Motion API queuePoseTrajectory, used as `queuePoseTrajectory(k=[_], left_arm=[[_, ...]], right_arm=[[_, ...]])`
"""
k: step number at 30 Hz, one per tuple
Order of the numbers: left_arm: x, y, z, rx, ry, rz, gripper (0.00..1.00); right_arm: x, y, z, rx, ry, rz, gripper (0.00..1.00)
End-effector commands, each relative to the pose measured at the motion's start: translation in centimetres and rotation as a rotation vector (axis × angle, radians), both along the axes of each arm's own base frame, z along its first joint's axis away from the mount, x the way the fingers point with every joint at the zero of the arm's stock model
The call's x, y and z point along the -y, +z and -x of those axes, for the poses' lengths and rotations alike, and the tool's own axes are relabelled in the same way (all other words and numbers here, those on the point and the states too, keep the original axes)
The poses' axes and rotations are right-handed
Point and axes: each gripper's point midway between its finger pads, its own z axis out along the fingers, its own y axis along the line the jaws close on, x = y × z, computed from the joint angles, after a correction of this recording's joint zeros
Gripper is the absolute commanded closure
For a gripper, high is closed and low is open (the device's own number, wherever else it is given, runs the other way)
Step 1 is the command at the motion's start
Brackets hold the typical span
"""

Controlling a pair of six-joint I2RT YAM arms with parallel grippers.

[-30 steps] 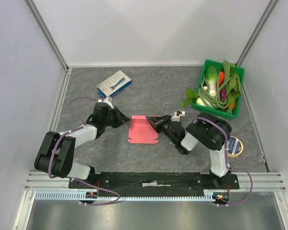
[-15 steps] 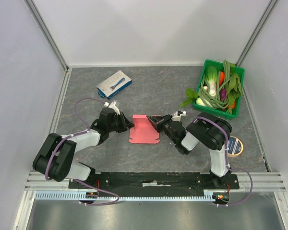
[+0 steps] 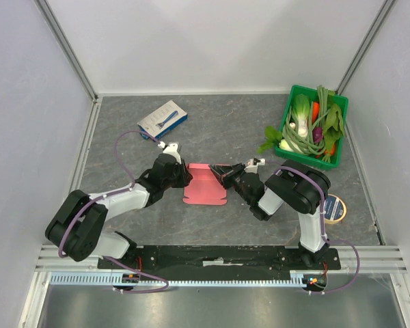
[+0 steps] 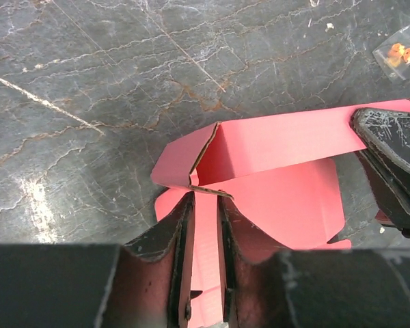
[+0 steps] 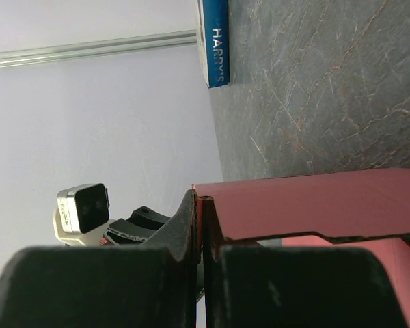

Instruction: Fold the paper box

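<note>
The pink paper box lies partly folded in the middle of the table. Its far wall stands up and its left end flap is bent inward. My left gripper is at the box's left edge. Its jaws stand narrowly open over the flat pink panel, and the tips touch the bottom edge of the bent flap. My right gripper is shut on the middle of the raised wall. That thin pink edge is pinched between its fingers. The right gripper's dark fingers also show in the left wrist view.
A white-and-blue box lies at the back left, its blue side visible in the right wrist view. A green basket of vegetables stands back right. A tape roll sits by the right arm. A small clear bag lies beyond the box.
My left gripper has moved right, from off the box's left side up to its left edge. The box and the right arm have stayed put.
</note>
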Motion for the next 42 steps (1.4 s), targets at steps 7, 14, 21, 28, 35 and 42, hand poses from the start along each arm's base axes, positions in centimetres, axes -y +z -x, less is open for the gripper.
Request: queuePoseTrajectory(k=[7,14,21,28,35,42], left_arm=[[-1.7,2.6,3.6,0.076,-0.010,0.065,0.53],[-7.5,1.8,3.7,0.017,0.321,-0.004,0.62],[-8.9,1.0,-1.0,-0.029,0.432,-0.109,0.65],[-4.1,1.0,-3.7,0.024,0.074,-0.173,0.66],[-1.8,1.6,-1.7,0.094,-0.103,-0.082,0.67],[-0.2,2.7,-0.7,0.157,-0.191,-0.049,0.65]], right_arm=[[0.7,-2.5,0.8,-0.039,0.009,0.093,1.00],[0.9,-2.5,1.0,-0.039,0.005,0.077,1.00],[1.1,-2.4,1.0,-0.039,0.002,0.078,1.00],[1.0,-2.3,0.9,-0.038,0.001,0.082,1.00],[0.6,-2.0,0.5,-0.033,0.006,0.081,1.00],[0.4,-2.1,0.4,-0.034,0.009,0.089,1.00]])
